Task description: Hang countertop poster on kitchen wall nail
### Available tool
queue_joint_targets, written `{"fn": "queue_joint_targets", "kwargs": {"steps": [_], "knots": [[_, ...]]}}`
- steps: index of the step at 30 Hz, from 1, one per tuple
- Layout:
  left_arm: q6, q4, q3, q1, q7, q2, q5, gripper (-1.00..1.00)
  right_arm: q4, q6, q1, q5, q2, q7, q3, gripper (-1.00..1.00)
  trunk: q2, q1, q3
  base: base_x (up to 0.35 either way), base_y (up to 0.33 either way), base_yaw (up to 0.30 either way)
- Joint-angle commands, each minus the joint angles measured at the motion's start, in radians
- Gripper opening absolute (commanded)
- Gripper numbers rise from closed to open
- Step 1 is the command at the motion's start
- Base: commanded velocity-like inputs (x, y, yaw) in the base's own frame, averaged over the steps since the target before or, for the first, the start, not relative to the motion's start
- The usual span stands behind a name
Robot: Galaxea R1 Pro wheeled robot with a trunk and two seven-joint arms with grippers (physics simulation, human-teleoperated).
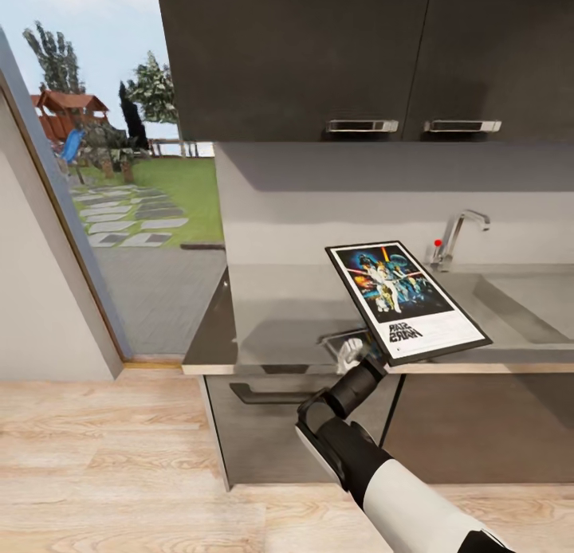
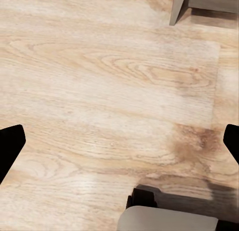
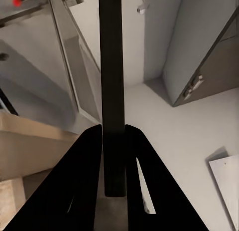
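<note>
Clearly the right gripper (image 3: 113, 136) pinches the poster (image 1: 406, 300) by its edge; swinging may twist it loose, perhaps onto the kitchen countertop (image 1: 279, 314).

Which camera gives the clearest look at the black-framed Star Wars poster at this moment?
The head view: the black-framed Star Wars poster shows its whole face, artwork and lettering, tilted above the grey glossy countertop, held at its lower corner by the right pincer. The right wrist view shows it edge-on, a dark strip between the fingers. The left wrist view looks at pale wooden floor.
</note>
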Motion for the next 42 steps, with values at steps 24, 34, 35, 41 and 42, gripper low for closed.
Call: {"fn": "queue_joint_targets", "kwargs": {"steps": [24, 34, 35, 41, 42], "knots": [[-0.003, -0.002, 0.001, 0.001, -0.001, 0.000, 0.002, 1.00, -0.142, 0.002, 0.009, -0.010, 0.000, -0.080, 0.003, -1.00, 0.119, -0.065, 0.052, 0.000, 0.000, 0.000], [-0.024, 0.001, 0.001, 0.001, -0.001, 0.000, 0.002, 1.00, -0.145, -0.003, 0.010, -0.010, 0.000, -0.080, 0.003, -1.00, 0.119, -0.065, 0.052, -0.214, 0.000, 0.000], [-0.030, 0.001, 0.001, 0.001, -0.001, 0.000, 0.002, 1.00, -0.145, -0.004, 0.010, -0.010, 0.000, -0.080, 0.003, -1.00, 0.119, -0.065, 0.052, -0.322, 0.000, 0.000], [-0.040, 0.004, 0.001, 0.001, -0.001, 0.000, 0.002, 1.00, -0.145, -0.030, 0.011, -0.010, 0.000, -0.080, 0.005, -1.00, 0.119, -0.065, 0.052, -0.331, 0.000, 0.000], [-0.040, 0.004, 0.001, 0.001, -0.001, 0.000, 0.002, 1.00, -0.145, -0.037, 0.011, -0.011, 0.000, -0.080, 0.005, -1.00, 0.119, -0.065, 0.052, -0.336, 0.000, 0.000]]}}
